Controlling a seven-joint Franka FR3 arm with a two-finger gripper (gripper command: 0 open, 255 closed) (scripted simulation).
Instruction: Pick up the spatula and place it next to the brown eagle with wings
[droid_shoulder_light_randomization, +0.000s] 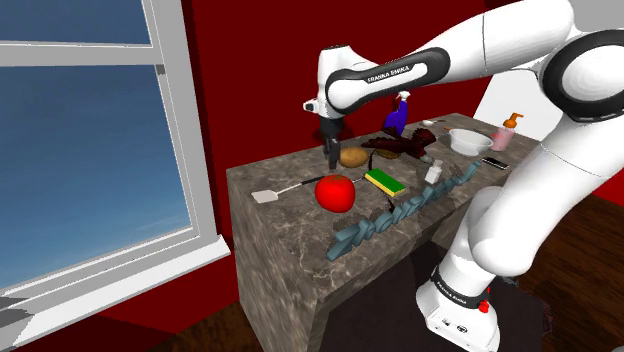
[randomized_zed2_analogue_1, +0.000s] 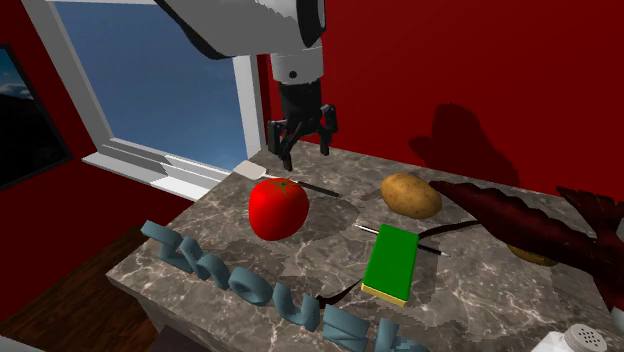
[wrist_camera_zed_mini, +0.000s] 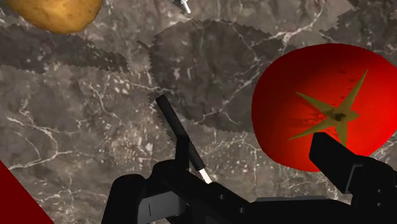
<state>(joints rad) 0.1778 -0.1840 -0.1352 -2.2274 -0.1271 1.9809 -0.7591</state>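
Gripper (randomized_zed2_analogue_1: 305, 155) is open, fingers spread, nothing between them. It hangs above the marble counter (droid_shoulder_light_randomization: 285, 255), over the handle end of the spatula (droid_shoulder_light_randomization: 275, 192), on the side toward the window (droid_shoulder_light_randomization: 90, 130).

Spatula lies flat on the counter, not held. The pale blade points at the window-side corner and the thin dark handle runs back toward the tomato (droid_shoulder_light_randomization: 335, 192). In the second exterior view the spatula (randomized_zed2_analogue_1: 285, 180) passes just behind the tomato (randomized_zed2_analogue_1: 278, 208); can't tell whether they touch.

Wrist view: the black spatula (wrist_camera_zed_mini: 175, 124) handle runs diagonally up from near one finger, and a pale section shows close to the gripper body. The handle sits off to that finger's side, not centred in the gripper (wrist_camera_zed_mini: 248, 168). The tomato (wrist_camera_zed_mini: 324, 118) is right by the other finger, stem star facing the camera. The potato (wrist_camera_zed_mini: 54, 13) is further out, across bare counter (wrist_camera_zed_mini: 95, 127).

Eagle (droid_shoulder_light_randomization: 400, 147) is dark reddish-brown with wings spread, and sits on the far part of the counter in the shoulder view — well apart from the spatula. The potato (droid_shoulder_light_randomization: 352, 156) lies between them. In the second exterior view the eagle (randomized_zed2_analogue_1: 530, 225) stretches along the right side, past the potato (randomized_zed2_analogue_1: 411, 194).

Other items:
- Green-and-yellow sponge (droid_shoulder_light_randomization: 385, 181), flat, just beside the tomato on the side away from the spatula.
- Blue-grey lettering (droid_shoulder_light_randomization: 400, 215) along the counter edge nearest the stand.
- Blue spray bottle (droid_shoulder_light_randomization: 397, 115), behind the eagle.
- White bowl (droid_shoulder_light_randomization: 470, 140) and pink soap dispenser (droid_shoulder_light_randomization: 505, 132), at the far end.
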